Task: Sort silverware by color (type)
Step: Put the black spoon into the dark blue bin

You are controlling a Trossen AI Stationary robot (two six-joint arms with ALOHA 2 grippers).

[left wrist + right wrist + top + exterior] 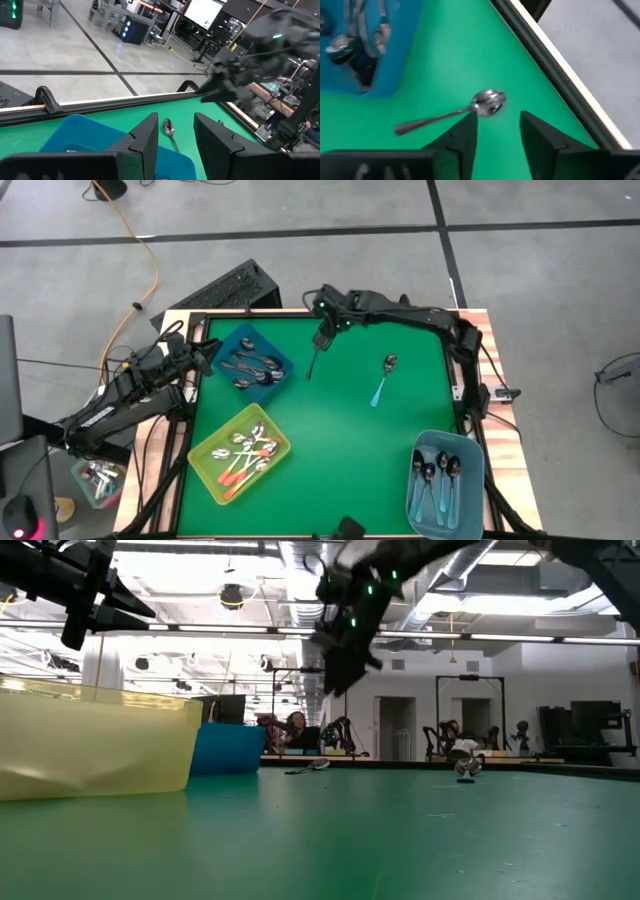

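A green mat (330,440) covers the table, framed by a wooden border; grey floor with dark lines surrounds it. In the low view a bright workshop with ceiling lights, benches and a seated person shows behind.

The right gripper (322,338) hangs above the mat near its far edge. Its fingers (465,135) stand apart with nothing between them. Just under and ahead of them lies an all-metal spoon (451,113), flat on the mat, touching neither finger. Its bowl points toward the table's far edge, its handle toward the near side, tilted slightly toward the dark blue bin (252,363) beside the gripper, which holds more grey spoons.

Well off to the gripper's other side lies a teal-handled spoon (384,380). The left gripper (203,356) waits at the blue bin's outer edge, fingers parted, empty.
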